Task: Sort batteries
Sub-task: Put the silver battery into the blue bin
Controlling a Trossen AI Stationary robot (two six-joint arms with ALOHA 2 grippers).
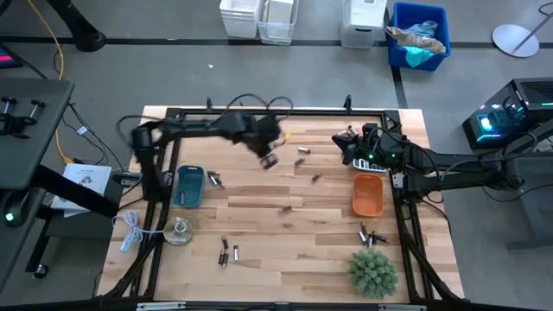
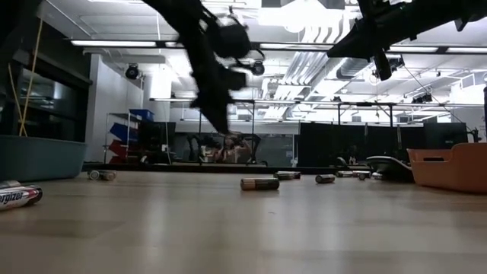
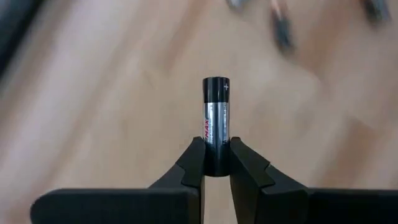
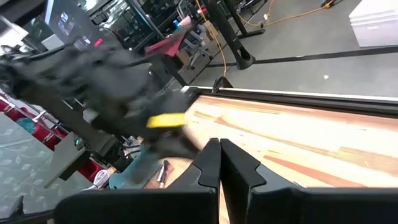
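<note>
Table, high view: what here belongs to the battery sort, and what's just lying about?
Job: held battery in left gripper; loose batteries; teal tray; orange tray.
Lying about: plant; white cable; right gripper, shut, empty.

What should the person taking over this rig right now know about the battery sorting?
Left gripper: jaws shut on one battery, lifted over the table's rear middle.
Right gripper: jaws shut, nothing in them, waiting at the rear right by the orange tray.
Blue tray sits on the left; a battery lies just beside it. The blue tray seems to hold one, the orange tray none.
Loose batteries remain: rear centre, middle, front left, front right.
Done: one pickup. Left: drop the held cell in its tray, then clear the rest.
</note>
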